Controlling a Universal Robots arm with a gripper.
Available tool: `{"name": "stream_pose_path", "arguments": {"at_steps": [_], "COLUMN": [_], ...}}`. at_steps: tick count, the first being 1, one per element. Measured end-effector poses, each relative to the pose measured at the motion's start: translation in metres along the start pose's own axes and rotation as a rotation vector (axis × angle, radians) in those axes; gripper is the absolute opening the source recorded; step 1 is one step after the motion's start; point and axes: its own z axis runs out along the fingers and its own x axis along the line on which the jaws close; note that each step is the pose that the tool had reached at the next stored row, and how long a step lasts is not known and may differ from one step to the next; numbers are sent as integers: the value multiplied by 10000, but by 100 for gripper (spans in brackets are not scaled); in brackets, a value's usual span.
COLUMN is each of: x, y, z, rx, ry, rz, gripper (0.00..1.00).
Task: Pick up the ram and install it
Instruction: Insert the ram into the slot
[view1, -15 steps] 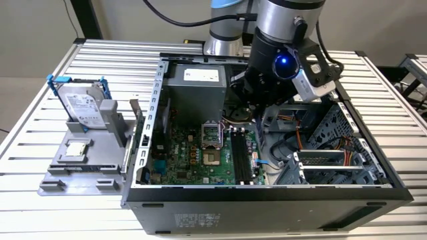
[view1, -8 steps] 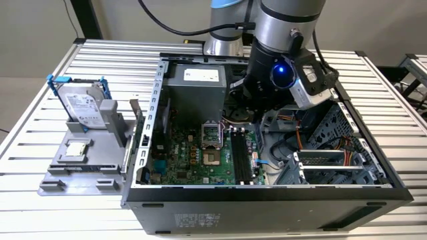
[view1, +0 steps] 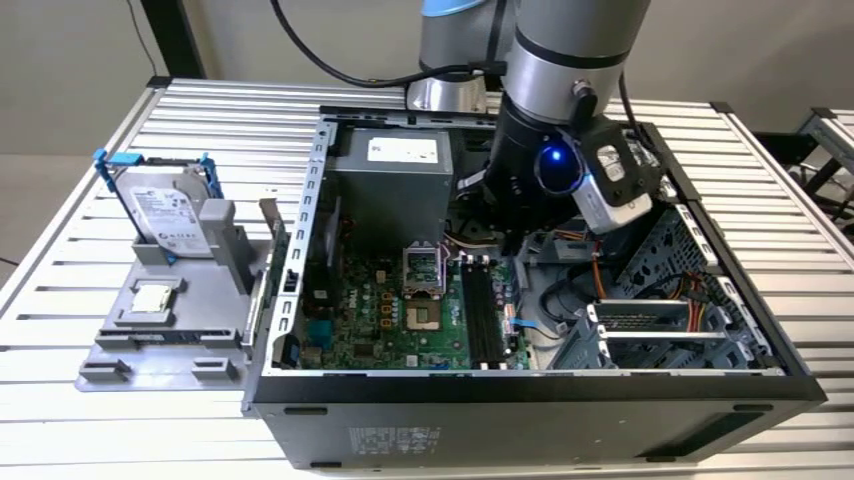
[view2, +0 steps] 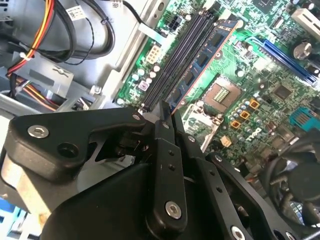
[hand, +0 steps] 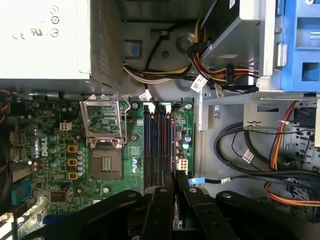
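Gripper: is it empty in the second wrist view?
No, the gripper is shut on one end of the ram, which reaches out alongside the slots.

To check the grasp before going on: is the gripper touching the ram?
Touching. In the second wrist view the gripper clamps the near end of the ram, with no gap.

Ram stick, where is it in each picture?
Exterior view: hidden under the arm; the pincer reaches down to the black slots.
Second wrist view: the ram stick slants along the slots, its near end in the pincer.
First wrist view: the ram stick is a thin green edge inside the pincer.
Shared landmark: the square chip socket beside the slots.
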Motion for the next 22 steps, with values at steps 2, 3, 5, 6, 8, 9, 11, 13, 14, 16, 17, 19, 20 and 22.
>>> {"name": "stream_pose_path", "arguments": {"at_steps": [2, 3, 5, 6, 8, 9, 11, 13, 14, 16, 17, 19, 20, 22], "x": [1, 2, 3, 4, 5, 6, 6, 1, -2, -10, -17, -21, -21, -20], "y": [-1, -1, -2, -2, -3, -3, -4, -4, -4, -5, -5, -6, -6, -9], "z": [36, 54, 91, 109, 146, 163, 199, 236, 255, 292, 310, 346, 364, 401], "rx": [0, -1, 0, 1, 0, -1, 0, 0, -1, 1, 3, 10, 14, 21], "ry": [0, 0, 0, 0, 0, 0, 0, 0, 0, 0, -1, -5, -9, -11], "rz": [0, 1, 0, 0, 0, 0, 2, 3, 7, 31, 63, 297, 466, 623], "gripper": [0, 0, 0, 0, 0, 0, 0, 0, 0, 0, 0, 0, 0, 0]}}
